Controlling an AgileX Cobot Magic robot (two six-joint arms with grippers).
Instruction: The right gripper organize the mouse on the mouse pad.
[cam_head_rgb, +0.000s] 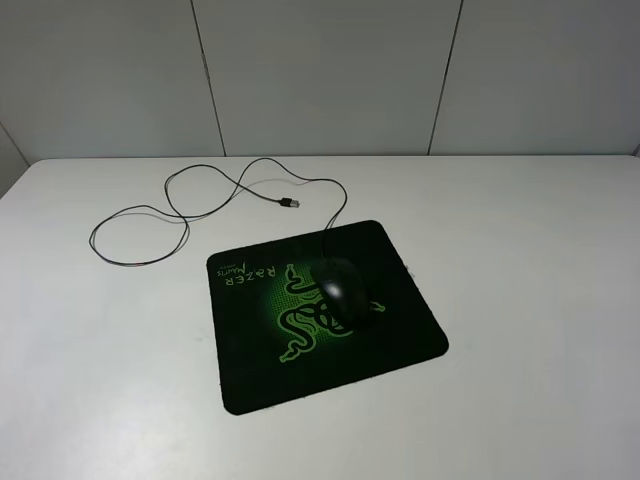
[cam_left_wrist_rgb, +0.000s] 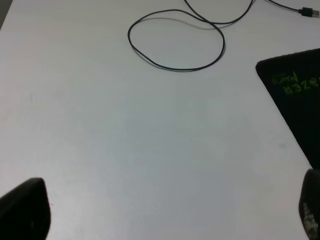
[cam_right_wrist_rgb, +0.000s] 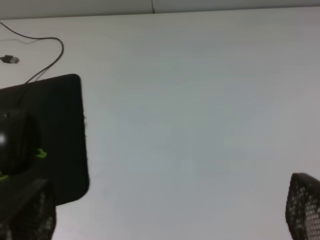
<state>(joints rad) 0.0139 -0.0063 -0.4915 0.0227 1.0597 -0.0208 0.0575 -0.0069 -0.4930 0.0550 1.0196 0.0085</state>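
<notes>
Resting already on the mouse pad (cam_head_rgb: 320, 315), near its middle and over the green logo: the mouse (cam_head_rgb: 343, 290), nose toward the far edge so the cable (cam_head_rgb: 180, 215) runs off the pad and loops loose across the white table (cam_head_rgb: 520, 280) to its USB plug (cam_head_rgb: 288, 203). Out of the high view, both arms. Right gripper (cam_right_wrist_rgb: 165, 220) hanging above bare table beside the pad, jaws spread wide, gripping nothing. Left gripper (cam_left_wrist_rgb: 165, 215) likewise parted and empty. Probably finished, or nearly.
</notes>
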